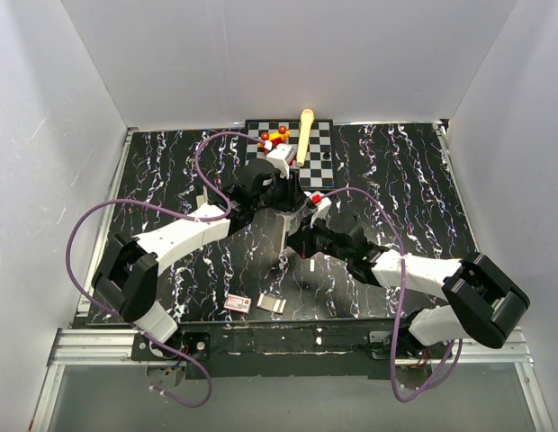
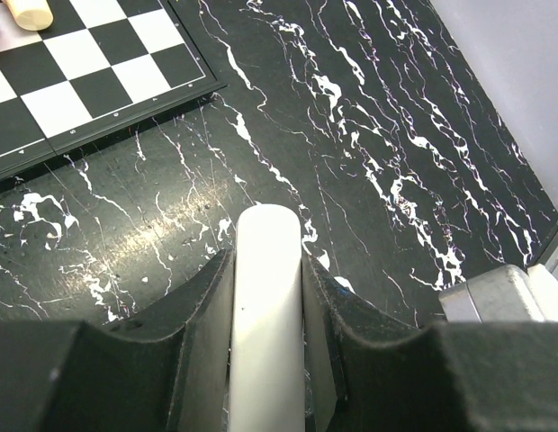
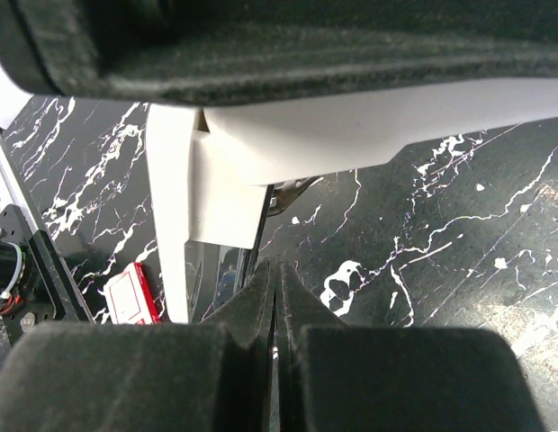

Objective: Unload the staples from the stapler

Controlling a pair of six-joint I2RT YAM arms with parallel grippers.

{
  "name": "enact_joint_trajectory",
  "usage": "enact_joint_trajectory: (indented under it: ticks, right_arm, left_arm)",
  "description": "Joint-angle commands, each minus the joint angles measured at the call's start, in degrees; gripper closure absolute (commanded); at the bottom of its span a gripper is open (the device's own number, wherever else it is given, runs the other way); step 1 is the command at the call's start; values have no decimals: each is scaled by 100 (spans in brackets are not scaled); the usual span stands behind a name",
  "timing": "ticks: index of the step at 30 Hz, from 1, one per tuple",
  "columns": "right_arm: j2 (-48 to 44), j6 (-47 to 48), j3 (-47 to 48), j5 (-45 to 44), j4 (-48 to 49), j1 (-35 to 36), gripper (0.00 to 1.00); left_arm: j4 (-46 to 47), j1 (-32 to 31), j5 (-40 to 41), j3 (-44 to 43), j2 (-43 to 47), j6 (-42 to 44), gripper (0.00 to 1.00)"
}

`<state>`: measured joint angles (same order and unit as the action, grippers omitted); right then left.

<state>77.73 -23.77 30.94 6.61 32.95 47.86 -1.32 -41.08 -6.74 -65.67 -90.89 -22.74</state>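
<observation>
The stapler (image 1: 279,236) hangs above the middle of the table, its pale grey top in my left gripper (image 1: 277,214). In the left wrist view the jaws (image 2: 267,256) are shut on its rounded pale bar (image 2: 267,306). In the right wrist view the stapler (image 3: 216,171) is open, with its dark shiny rail below the pale top. My right gripper (image 3: 277,268) is shut right beside that rail, also shown from above (image 1: 295,247). I cannot tell whether anything thin is pinched in it. Pale staple strips (image 1: 273,303) lie near the front edge.
A small red-and-white box (image 1: 238,303) lies left of the strips, also in the right wrist view (image 3: 132,294). A chessboard (image 1: 326,148) at the back holds a cream stick (image 1: 306,135) and small red pieces (image 1: 274,137). White walls enclose the table.
</observation>
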Motion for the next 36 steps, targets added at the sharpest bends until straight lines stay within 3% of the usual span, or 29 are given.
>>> enact_joint_trajectory:
  ticks: [1, 18, 27, 36]
  right_arm:
    - [-206, -23, -62, 262, 326, -22, 99]
    - [-1243, 672, 325, -432, -1237, -66, 99]
    - [-2068, 935, 799, -881, -2546, -66, 99]
    - [-2842, 699, 835, -424, -3286, -66, 99]
  left_arm:
    - [326, 12, 59, -245, 159, 24, 100]
    - [-737, 12, -740, -245, 1336, 244, 100]
    - [-1116, 4, -750, -122, 2083, 367, 100]
    - [-1090, 12, -574, -25, 2752, 279, 100]
